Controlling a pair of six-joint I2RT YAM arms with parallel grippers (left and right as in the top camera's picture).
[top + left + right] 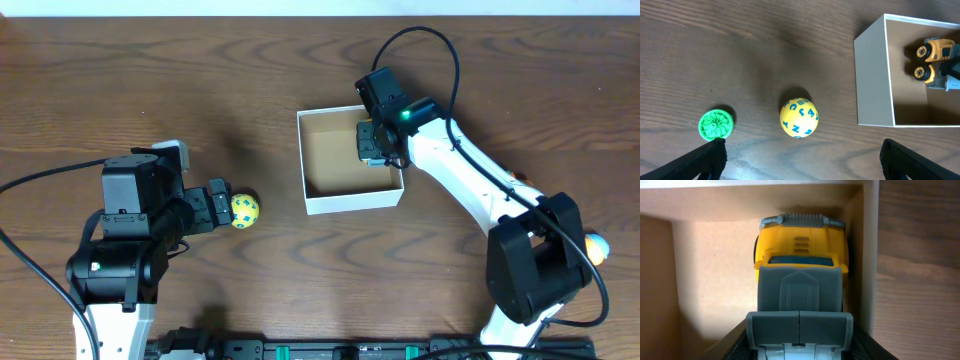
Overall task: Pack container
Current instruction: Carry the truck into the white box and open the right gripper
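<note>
The container (350, 203), a white square box with a brown inside, sits at the table's middle; it also shows in the left wrist view (872, 75) and the right wrist view (870, 255). My right gripper (375, 150) (800, 342) is down inside its right side, shut on a yellow and grey toy truck (370, 138) (935, 60) (800, 245) next to the wall. My left gripper (222, 206) (802, 147) is open and empty, just left of a yellow ball with blue letters (245, 209) (798, 117) left of the container.
A green round toy (716, 123) lies on the table by my left finger. A small orange and blue ball (596, 246) lies at the far right beside the right arm's base. The table is dark wood.
</note>
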